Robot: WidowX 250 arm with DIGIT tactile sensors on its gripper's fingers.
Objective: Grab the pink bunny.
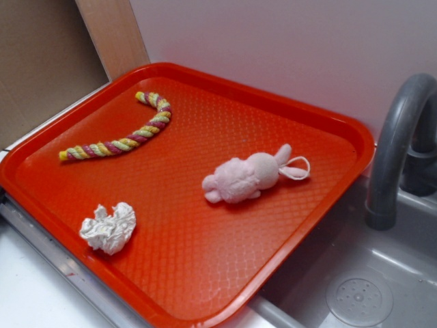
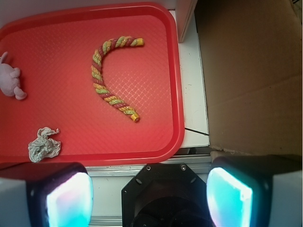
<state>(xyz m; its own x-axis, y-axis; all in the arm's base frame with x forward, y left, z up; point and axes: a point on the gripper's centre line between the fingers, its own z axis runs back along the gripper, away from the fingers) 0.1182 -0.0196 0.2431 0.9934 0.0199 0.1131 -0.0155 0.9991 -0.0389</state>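
Red tray [image 1: 321, 116] holds pink bunny [image 1: 249, 178], rope [image 1: 123, 140], paper wad [image 1: 109, 227]; hand [image 2: 149, 194] released.

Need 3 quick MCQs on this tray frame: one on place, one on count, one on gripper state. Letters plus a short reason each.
1. The pink bunny lies:
A in the sink
B on the red tray
C on the faucet

2. Things on the tray:
A two
B three
C five

3. The gripper is:
A open, holding nothing
B shut on the bunny
C shut on the rope

Key: 1 B, it rests on the tray's floor. 2 B, bunny, twisted rope, paper wad. 3 A, the wrist view shows its fingers spread apart, nothing between.
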